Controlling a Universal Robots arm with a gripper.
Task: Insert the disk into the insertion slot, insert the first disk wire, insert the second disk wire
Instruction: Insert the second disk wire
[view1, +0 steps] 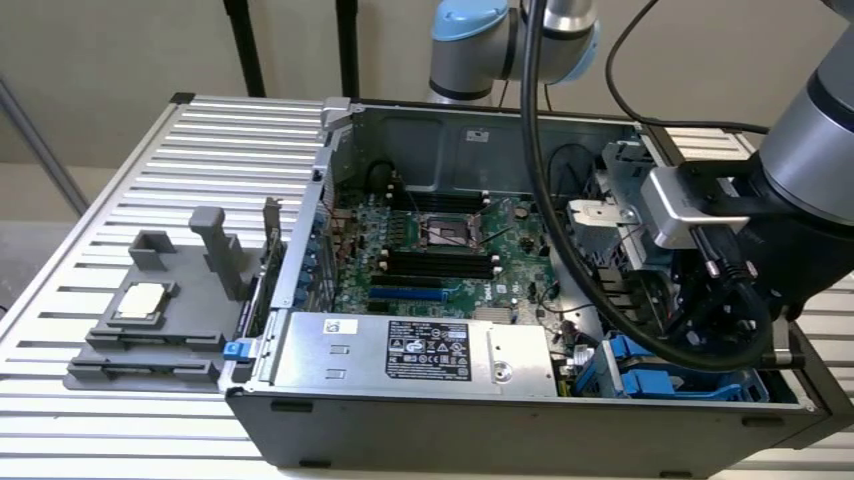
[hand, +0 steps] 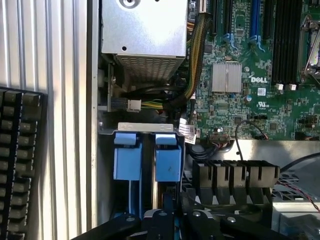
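Jaws are nearly closed; gripper (hand: 167, 220) hangs over the slot (hand: 147, 155) at lower right of the exterior view. Blue tabs (hand: 168, 162) sit just beside it.

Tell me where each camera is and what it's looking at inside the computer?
Exterior view: sits off the arm, above the open computer case, looking down at the motherboard; the robot arm shows at the exterior view's right.
Wrist view: rides on the wrist, looking into the case at the blue insertion slot; the black end effector shows.
Shared: the power supply and motherboard.
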